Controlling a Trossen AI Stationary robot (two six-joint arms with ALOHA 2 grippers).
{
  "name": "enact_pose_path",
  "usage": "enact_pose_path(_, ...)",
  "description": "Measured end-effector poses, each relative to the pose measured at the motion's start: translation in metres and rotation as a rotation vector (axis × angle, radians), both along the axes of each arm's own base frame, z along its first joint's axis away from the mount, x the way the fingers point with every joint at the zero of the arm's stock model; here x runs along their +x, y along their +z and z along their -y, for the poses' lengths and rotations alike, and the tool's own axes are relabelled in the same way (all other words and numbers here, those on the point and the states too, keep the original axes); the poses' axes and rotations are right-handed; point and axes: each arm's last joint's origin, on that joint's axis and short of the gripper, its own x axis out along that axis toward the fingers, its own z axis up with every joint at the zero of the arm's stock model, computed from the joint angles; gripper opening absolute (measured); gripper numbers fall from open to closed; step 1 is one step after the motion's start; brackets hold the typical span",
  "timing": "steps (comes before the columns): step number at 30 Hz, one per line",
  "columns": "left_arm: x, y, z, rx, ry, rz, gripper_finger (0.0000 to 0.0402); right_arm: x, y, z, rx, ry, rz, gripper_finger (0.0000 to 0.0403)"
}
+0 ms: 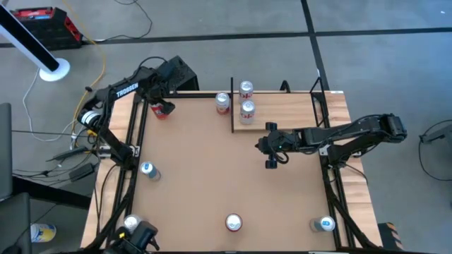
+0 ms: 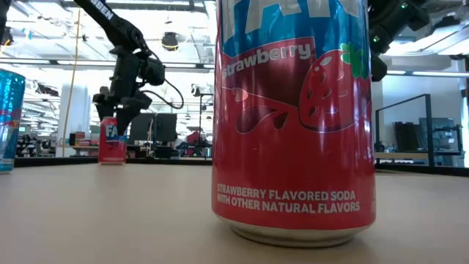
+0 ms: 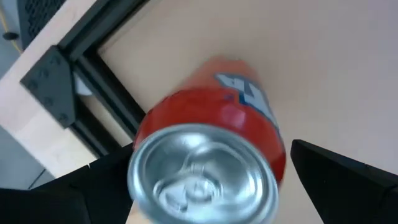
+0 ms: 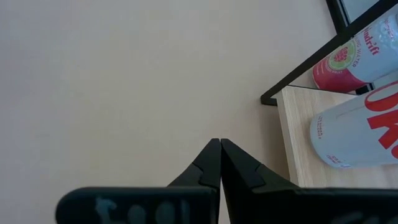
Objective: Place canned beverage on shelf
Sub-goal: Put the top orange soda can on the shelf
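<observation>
Red can (image 3: 211, 137) sits between the wide left tool (image 3: 205, 180); two cans (image 1: 246, 111) occupy the shelf (image 1: 282, 109).

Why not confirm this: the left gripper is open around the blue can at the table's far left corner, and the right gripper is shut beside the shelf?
Wrong on colour only. The can between the open left gripper's fingers is red, as the left wrist view shows. The right gripper is indeed shut beside the shelf.
</observation>
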Motion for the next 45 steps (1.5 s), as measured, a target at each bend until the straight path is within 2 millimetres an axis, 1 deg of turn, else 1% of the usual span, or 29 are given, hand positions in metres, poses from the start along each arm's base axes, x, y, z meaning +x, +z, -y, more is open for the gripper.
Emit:
enact_pose_path(4, 0.001, -0.007, -0.001, 0.011, -0.019, 0.017, 0.0385, 0.0, 0.0, 0.0, 0.0, 0.0, 0.0, 0.0033)
enact_pose_path(12, 0.001, -0.007, -0.001, 0.023, 0.047, 0.04, 0.0385, 0.0, 0.0, 0.0, 0.0, 0.0, 0.0, 0.0033)
enact_pose_path(18, 0.001, -0.007, -0.001, 0.019, 0.063, 0.04, 0.0383, 0.0, 0.0, 0.0, 0.0, 0.0, 0.0, 0.0033)
enact_pose_path(20, 0.0, -0.007, 0.0, 0.014, 0.068, 0.036, 0.0373, 0.0, 0.0, 0.0, 0.0, 0.0, 0.0, 0.0033)
enact_pose_path(22, 0.0, -0.007, 0.0, 0.014, 0.07, 0.034, 0.0356, 0.0, 0.0, 0.0, 0.0, 0.0, 0.001, 0.0033)
enact_pose_path(27, 0.0, -0.007, 0.0, 0.015, 0.068, 0.035, 0.029, 0.0, 0.0, 0.0, 0.0, 0.0, 0.001, 0.0033)
enact_pose_path(32, 0.003, -0.002, 0.001, -0.017, 0.053, 0.047, 0.0288, -0.001, -0.001, 0.0, -0.001, 0.0, -0.01, 0.0033)
enact_pose_path(36, 0.016, 0.008, 0.009, -0.11, 0.031, 0.166, 0.0288, -0.007, -0.006, -0.003, 0.009, -0.005, -0.095, 0.0032)
enact_pose_path(39, 0.036, 0.009, 0.024, -0.185, -0.027, 0.247, 0.0288, -0.012, -0.007, -0.006, 0.016, -0.001, -0.127, 0.0029)
enact_pose_path(42, 0.062, 0.009, 0.047, -0.231, -0.143, 0.275, 0.0288, -0.015, -0.005, -0.01, 0.006, -0.002, -0.129, 0.0025)
enact_pose_path(45, 0.089, 0.01, 0.078, -0.255, -0.274, 0.266, 0.0288, -0.015, -0.001, -0.013, -0.014, -0.012, -0.104, 0.0027)
